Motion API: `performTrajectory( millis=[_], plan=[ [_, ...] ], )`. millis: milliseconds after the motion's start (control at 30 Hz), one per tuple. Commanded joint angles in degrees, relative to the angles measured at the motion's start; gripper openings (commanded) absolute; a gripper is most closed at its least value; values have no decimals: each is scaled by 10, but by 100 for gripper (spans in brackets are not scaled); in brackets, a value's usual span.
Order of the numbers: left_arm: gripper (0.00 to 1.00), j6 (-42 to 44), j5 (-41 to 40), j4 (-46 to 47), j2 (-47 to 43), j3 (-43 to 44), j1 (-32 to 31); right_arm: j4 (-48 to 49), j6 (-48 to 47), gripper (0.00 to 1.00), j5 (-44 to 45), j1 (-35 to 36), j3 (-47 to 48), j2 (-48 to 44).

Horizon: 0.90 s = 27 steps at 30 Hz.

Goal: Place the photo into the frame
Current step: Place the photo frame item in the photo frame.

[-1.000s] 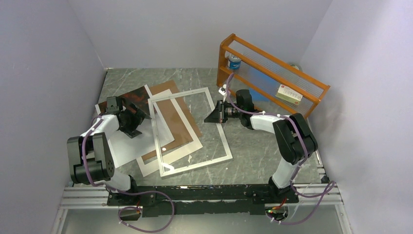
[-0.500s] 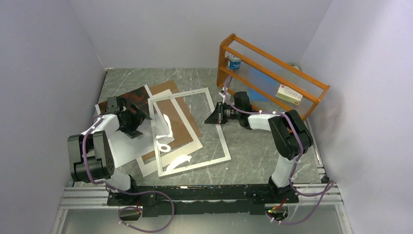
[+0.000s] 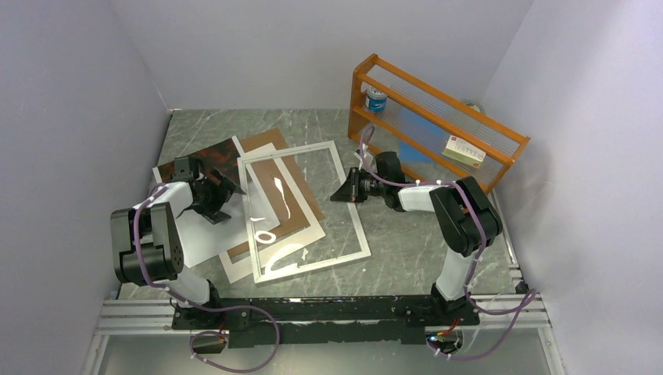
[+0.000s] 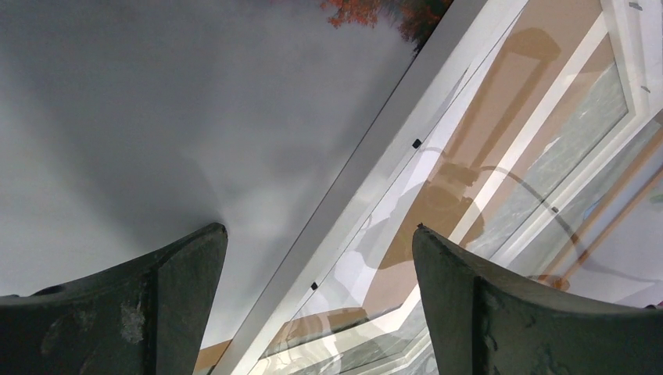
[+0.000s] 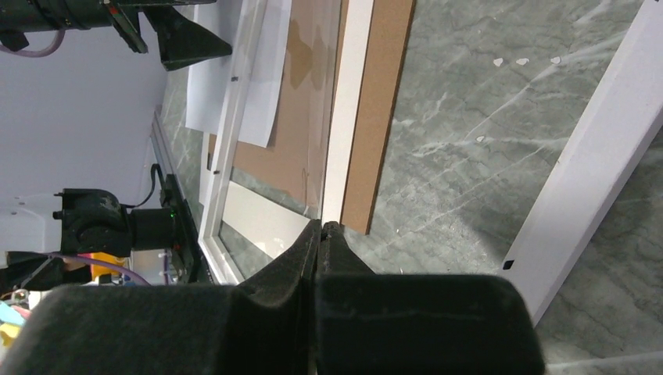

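Observation:
The photo lies flat at the left, its dark red foliage end toward the back. Its pale half fills the left part of the left wrist view. The white frame lies in the middle and overlaps the photo's right edge; light glints inside its opening. My left gripper hovers open over the photo at the frame's left border, nothing between its fingers. My right gripper is shut, low inside the frame's right side. Its tip is by the corner of the brown board, beside the frame border.
A brown backing board and a white mat lie under the frame. An orange wooden rack stands at the back right, holding a can and a small box. Walls close in on three sides.
My right gripper has shifted slightly toward the near left, still shut. The glints inside the frame have changed shape. My left gripper stays open over the photo.

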Motion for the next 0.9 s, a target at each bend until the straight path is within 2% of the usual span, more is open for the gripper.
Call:
performTrajectory(
  millis=[0, 433, 867],
  plan=[
    [94, -6, 10, 12, 15, 16, 2, 38, -8, 0, 9, -1, 7, 3],
    [94, 2, 38, 22, 47, 30, 2, 61, 10, 0, 25, 0, -9, 10],
    [85, 17, 68, 33, 73, 39, 1, 41, -7, 0, -23, -1, 35, 51]
  ],
)
